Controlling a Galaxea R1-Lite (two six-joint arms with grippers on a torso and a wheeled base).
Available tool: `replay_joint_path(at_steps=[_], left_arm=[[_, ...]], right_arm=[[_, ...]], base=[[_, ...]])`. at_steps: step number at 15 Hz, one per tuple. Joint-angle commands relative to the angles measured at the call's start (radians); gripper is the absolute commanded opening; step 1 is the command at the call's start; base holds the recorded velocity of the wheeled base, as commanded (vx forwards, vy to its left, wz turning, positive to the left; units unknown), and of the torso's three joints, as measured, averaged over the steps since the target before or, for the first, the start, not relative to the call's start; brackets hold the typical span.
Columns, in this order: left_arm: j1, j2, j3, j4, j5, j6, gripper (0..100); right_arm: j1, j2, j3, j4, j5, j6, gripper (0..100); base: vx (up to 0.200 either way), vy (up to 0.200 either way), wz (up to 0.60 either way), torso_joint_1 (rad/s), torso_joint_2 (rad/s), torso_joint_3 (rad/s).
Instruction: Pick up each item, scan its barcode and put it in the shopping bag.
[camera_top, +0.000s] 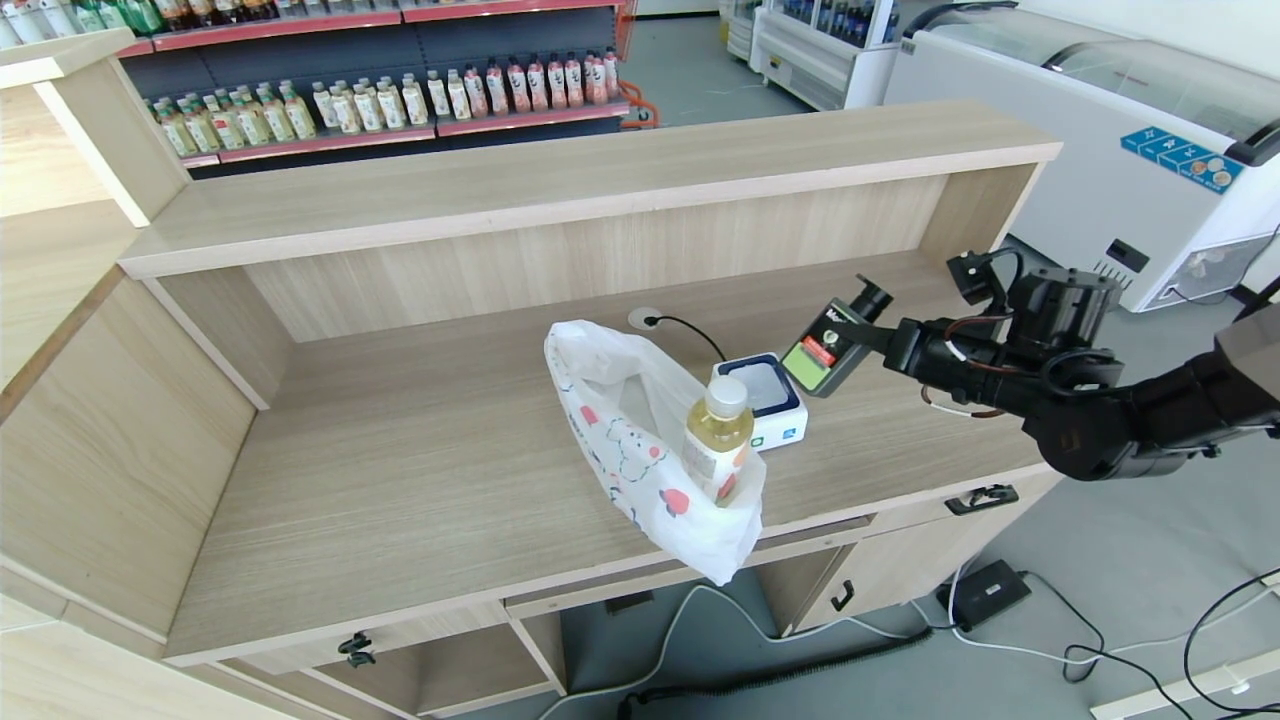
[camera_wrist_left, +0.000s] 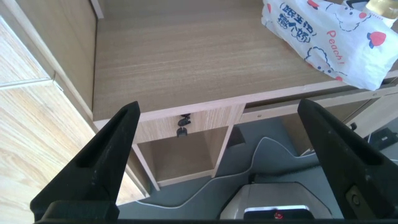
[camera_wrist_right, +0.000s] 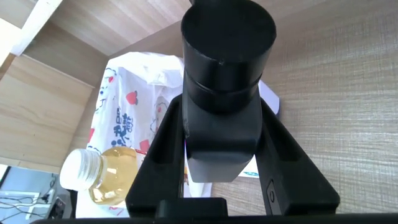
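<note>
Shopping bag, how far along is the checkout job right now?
Done: one bottle stands in the shopping bag. In hand: the right gripper is shut on a dark container with a green label, held just beside the scanner; whether it has scanned cannot be told. Left: bagging that container. The left gripper hangs open by the front edge of the counter.

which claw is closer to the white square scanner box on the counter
Right. The right claw holds a black-capped, green-labelled container right beside the white square scanner box. The left claw hangs open off the wooden counter's front edge, beyond the patterned white plastic bag.
</note>
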Motion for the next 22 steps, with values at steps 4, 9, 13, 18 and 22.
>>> replay_joint_path(at_steps=[4, 9, 13, 18, 22], left_arm=[[0.000, 0.000, 0.000, 0.000, 0.000, 0.000, 100], [0.000, 0.000, 0.000, 0.000, 0.000, 0.000, 100], [0.000, 0.000, 0.000, 0.000, 0.000, 0.000, 100], [0.000, 0.000, 0.000, 0.000, 0.000, 0.000, 100], [0.000, 0.000, 0.000, 0.000, 0.000, 0.000, 100]], right_arm=[[0.003, 0.015, -0.014, -0.004, 0.003, 0.000, 0], [0.003, 0.026, -0.030, -0.004, 0.009, -0.009, 0], [-0.006, -0.017, -0.042, -0.004, 0.001, -0.060, 0], [-0.240, -0.343, 0.118, 0.059, 0.001, -0.572, 0], [-0.411, -0.474, 0.237, 0.071, -0.004, -0.725, 0]], base=[[0.000, 0.000, 0.00, 0.000, 0.00, 0.000], [0.000, 0.000, 0.00, 0.000, 0.00, 0.000], [0.000, 0.000, 0.00, 0.000, 0.00, 0.000], [0.000, 0.000, 0.00, 0.000, 0.00, 0.000], [0.000, 0.000, 0.00, 0.000, 0.00, 0.000]])
